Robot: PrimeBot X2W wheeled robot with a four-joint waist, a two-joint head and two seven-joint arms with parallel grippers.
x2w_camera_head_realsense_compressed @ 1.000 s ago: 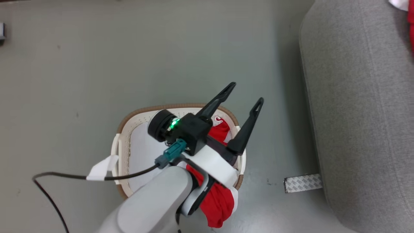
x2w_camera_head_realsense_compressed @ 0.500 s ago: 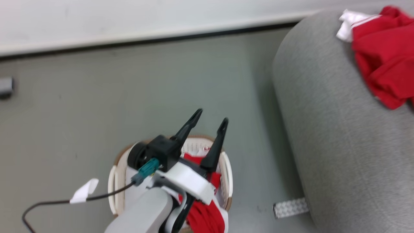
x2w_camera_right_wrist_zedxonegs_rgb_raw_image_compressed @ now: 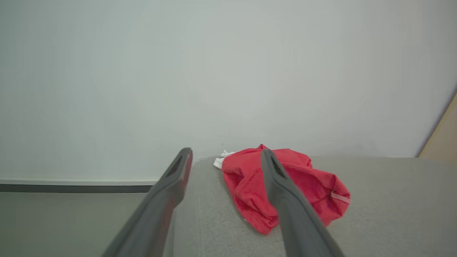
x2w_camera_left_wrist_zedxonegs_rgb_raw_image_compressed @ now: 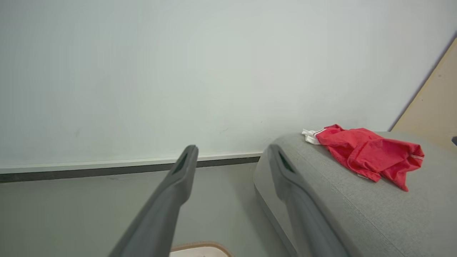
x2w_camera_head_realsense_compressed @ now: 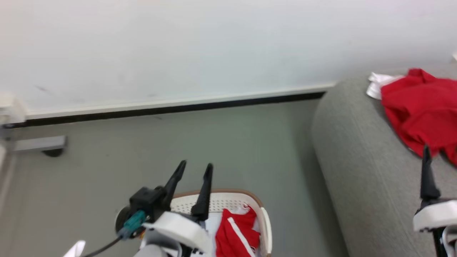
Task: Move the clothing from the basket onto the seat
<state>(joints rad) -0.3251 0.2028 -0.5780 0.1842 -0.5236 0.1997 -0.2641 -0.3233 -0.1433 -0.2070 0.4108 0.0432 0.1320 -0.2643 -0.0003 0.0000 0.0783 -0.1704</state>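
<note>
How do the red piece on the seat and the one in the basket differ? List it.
The seat piece lies on the grey seat; the basket piece sits in the basket. The seat piece sprawls crumpled; the basket piece is bunched by the right wall. The basket piece shows a white stripe; the seat piece, white trim at one end. Both are bright red.

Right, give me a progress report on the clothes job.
Done: one red garment lies crumpled on the grey seat. In hand: nothing; the right gripper is open over the seat near that garment, and the left gripper is open above the basket. Left: another red piece with white stripes lies in the basket and has to go over to the seat.
</note>
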